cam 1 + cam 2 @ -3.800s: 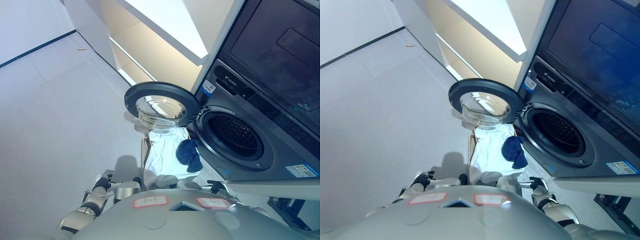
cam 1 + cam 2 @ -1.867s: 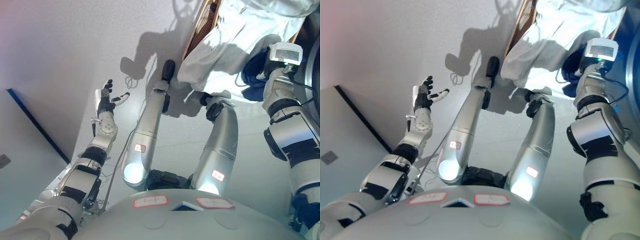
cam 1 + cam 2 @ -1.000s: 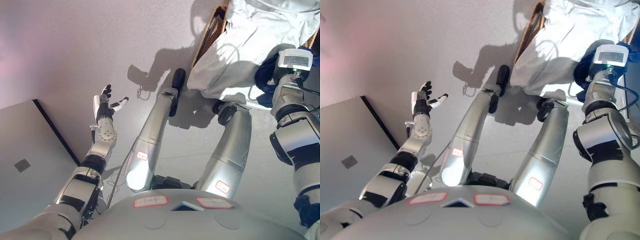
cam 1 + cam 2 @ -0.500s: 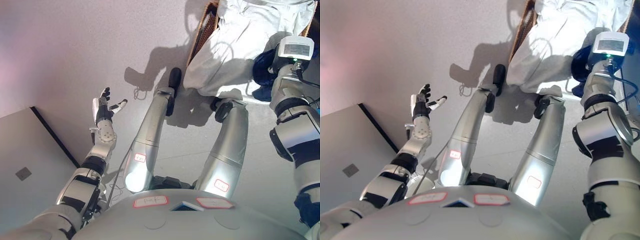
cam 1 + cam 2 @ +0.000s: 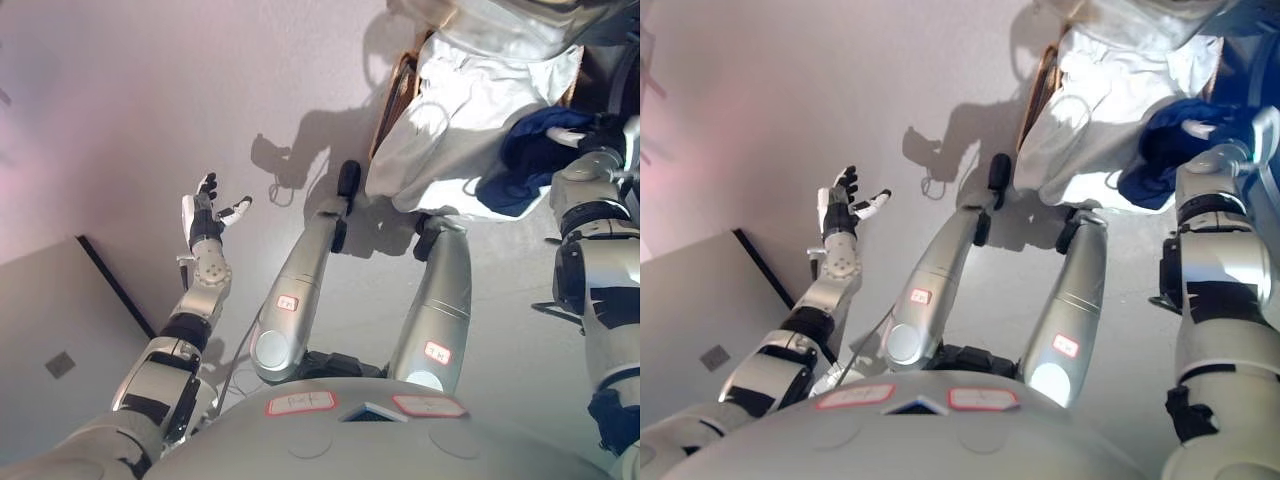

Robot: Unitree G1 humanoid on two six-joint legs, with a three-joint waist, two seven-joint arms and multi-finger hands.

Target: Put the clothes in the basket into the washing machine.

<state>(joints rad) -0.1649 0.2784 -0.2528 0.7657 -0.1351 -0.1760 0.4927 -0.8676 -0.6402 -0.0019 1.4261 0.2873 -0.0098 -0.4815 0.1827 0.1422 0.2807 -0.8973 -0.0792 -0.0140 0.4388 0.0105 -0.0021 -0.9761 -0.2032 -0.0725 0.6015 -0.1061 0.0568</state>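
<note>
**Right hand on the blue garment – snag risk at the basket rim**

Your right hand (image 5: 600, 135) sits at the right edge of the frame, upper part, and looks clamped on the dark blue garment (image 5: 530, 160). The fingers are partly buried in the cloth, so the hold is prob. a pinch on a fold, not a full wrap. The blue cloth bunches just left of the hand and droops down toward the floor (image 5: 150, 90).

The basket (image 5: 400, 85) shows only as a brown woven edge, upper centre, w/ the big white garment (image 5: 460, 120) spilling over its rim and hanging down the front. The blue piece lies on and against that white cloth, touching it.

Your left hand (image 5: 208, 210) is mid-left of the frame, held up over bare floor, fingers spread, holding nothing, well apart from the basket.

The washer drum isn't visible in either view; you can't tell from here how far the door opening is from the hand.

What could go wrong:
- Blue piece drags the white one along, since they overlap. Lift slowly and watch if the white cloth rises too.
- Thin pinch slips; the loose hanging part adds pull, and the garment drops to the floor beside the basket.
- Trailing cloth catches the basket rim and tips or shifts it – it looks light.
- No sight of the drum, so the swing to it is blind. Look up before you move.
</note>
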